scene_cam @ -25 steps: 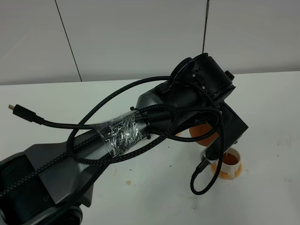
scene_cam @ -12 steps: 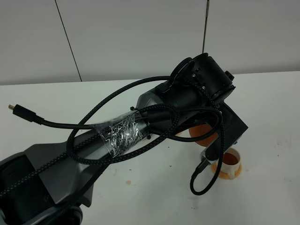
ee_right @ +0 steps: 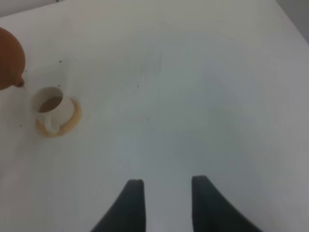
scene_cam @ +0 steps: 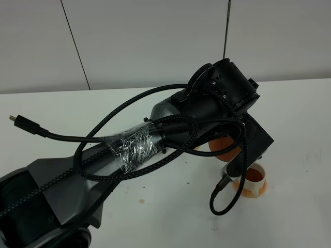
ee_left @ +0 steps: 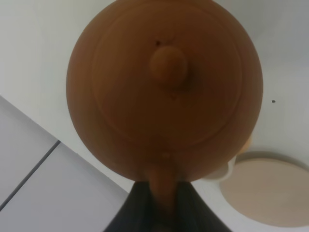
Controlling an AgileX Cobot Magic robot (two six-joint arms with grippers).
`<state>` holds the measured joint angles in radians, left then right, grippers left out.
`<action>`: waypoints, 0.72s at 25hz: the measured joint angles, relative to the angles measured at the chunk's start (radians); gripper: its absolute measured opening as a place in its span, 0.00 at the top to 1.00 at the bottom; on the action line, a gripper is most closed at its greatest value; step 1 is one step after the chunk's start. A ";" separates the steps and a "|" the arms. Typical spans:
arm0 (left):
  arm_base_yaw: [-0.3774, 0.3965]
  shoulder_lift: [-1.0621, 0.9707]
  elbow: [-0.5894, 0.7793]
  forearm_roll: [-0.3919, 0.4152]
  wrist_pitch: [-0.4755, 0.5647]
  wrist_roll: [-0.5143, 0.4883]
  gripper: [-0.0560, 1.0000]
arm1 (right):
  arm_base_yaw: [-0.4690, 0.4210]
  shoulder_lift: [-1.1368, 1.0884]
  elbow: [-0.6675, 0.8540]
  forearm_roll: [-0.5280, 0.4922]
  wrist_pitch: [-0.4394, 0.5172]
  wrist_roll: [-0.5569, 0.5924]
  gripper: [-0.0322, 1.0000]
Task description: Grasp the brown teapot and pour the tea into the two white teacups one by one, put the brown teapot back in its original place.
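Left fingers (ee_left: 133, 210): clamped tight on the loop handle of the brown teapot (ee_left: 164, 92), the handle running between the two dark pads.
Right fingers (ee_right: 133, 203): standing somewhat apart with nothing between them, hanging over the white surface (ee_right: 193, 96), well apart from the crockery.
Brown teapot: held by the left grip and seen from above the lid in the left wrist view, the lid knob (ee_left: 168, 67) in place. In the right wrist view its short spout (ee_right: 19, 83) points down towards the teacup (ee_right: 49, 107), just beside the rim.
Teacup: upright on its orange coaster (ee_right: 72, 118), brown tea showing inside.
Saucer (ee_left: 270, 188): pale beige, lying flat on the surface just past the pot's belly; the teapot is off it.
In the way: from the high camera the left arm (scene_cam: 155, 150) sprawls across the middle and hides most of the pot, leaving only an orange-brown patch. A braided black cable (scene_cam: 103, 129) loops round the arm, with its plug end (scene_cam: 18, 121) sticking out to the side and a low loop hanging in front of the teacup. Crinkled silver tape (scene_cam: 133, 147) wraps the arm.
Surface: white and matte, with a few dark specks.
Wall (scene_cam: 155, 41): pale grey panels behind the surface, crossed by thin dark seams.
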<state>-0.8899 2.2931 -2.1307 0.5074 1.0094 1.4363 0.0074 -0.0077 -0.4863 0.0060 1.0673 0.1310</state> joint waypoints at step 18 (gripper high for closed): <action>0.000 0.000 0.000 0.001 -0.006 0.061 0.78 | 0.000 0.000 0.000 0.000 0.000 0.000 0.74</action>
<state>-0.8899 2.2931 -2.1307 0.5083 1.0030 1.4969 0.0074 -0.0077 -0.4863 0.0060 1.0673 0.1310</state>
